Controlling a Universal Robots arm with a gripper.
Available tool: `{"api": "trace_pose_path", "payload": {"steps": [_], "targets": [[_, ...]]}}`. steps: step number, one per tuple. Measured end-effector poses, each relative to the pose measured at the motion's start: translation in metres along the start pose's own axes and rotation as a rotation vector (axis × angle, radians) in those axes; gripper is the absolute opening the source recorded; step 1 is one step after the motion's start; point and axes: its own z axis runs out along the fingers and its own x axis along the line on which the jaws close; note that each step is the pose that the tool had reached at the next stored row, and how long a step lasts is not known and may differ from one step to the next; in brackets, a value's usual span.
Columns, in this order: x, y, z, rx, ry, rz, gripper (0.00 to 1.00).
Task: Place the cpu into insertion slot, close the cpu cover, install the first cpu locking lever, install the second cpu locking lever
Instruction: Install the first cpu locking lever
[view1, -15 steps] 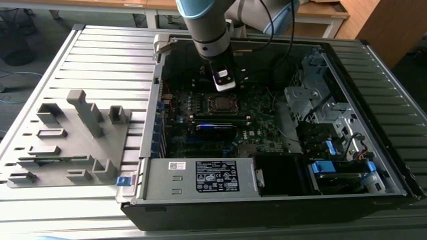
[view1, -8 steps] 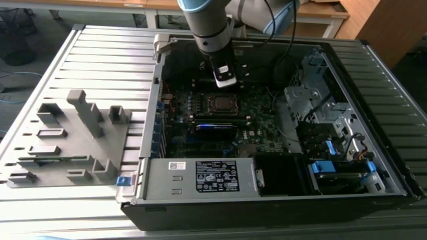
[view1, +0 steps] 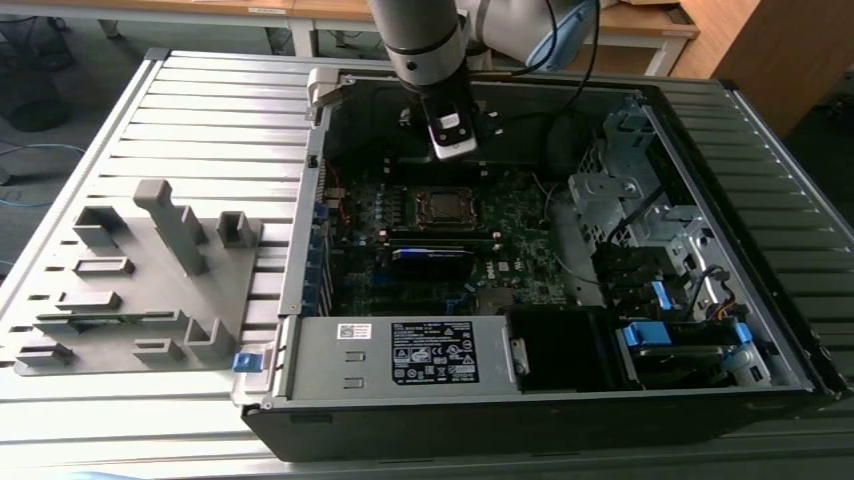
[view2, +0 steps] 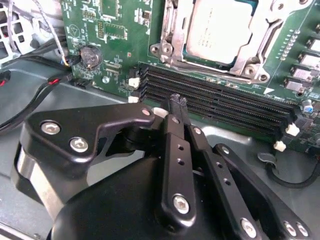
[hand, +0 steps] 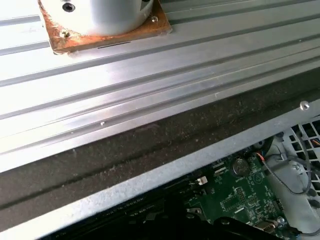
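Already the cpu (view2: 220, 27) sits in the insertion slot (view1: 442, 207), its dull silvery top showing through the square window of the cpu cover (view2: 272, 30), which looks to lie down around it. In the second wrist view the chip lies ahead of my gripper (view2: 176, 103), beyond the long black memory slots (view2: 215, 97) that run crosswise between us. My gripper's fingers are pressed together with nothing between them, and the tips hang over the nearest memory slots, at the board's edge. In the exterior view my gripper hovers above the socket's far side, inside the open computer case (view1: 747, 330). Room is freest straight above the socket; cables (view2: 30, 107) crowd one side, and the drive bays (view1: 641, 200) stand toward the exterior view's right. The case rests on the ribbed bench (view1: 200, 120).
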Motion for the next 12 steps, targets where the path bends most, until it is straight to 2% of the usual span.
{"api": "trace_pose_path", "payload": {"steps": [3,4,5,9,12], "targets": [[0.0000,0.0000,0.0000,0.0001,0.0001,0.000,0.11],[-0.0001,0.0000,0.0000,0.0015,0.0033,0.001,0.11],[-0.0002,0.0000,0.0001,0.0070,0.0147,0.003,0.11],[-0.0008,0.0001,0.0011,0.0371,0.0786,0.016,0.11],[-0.0015,0.0003,0.0017,0.0645,0.1260,0.025,0.11]]}}
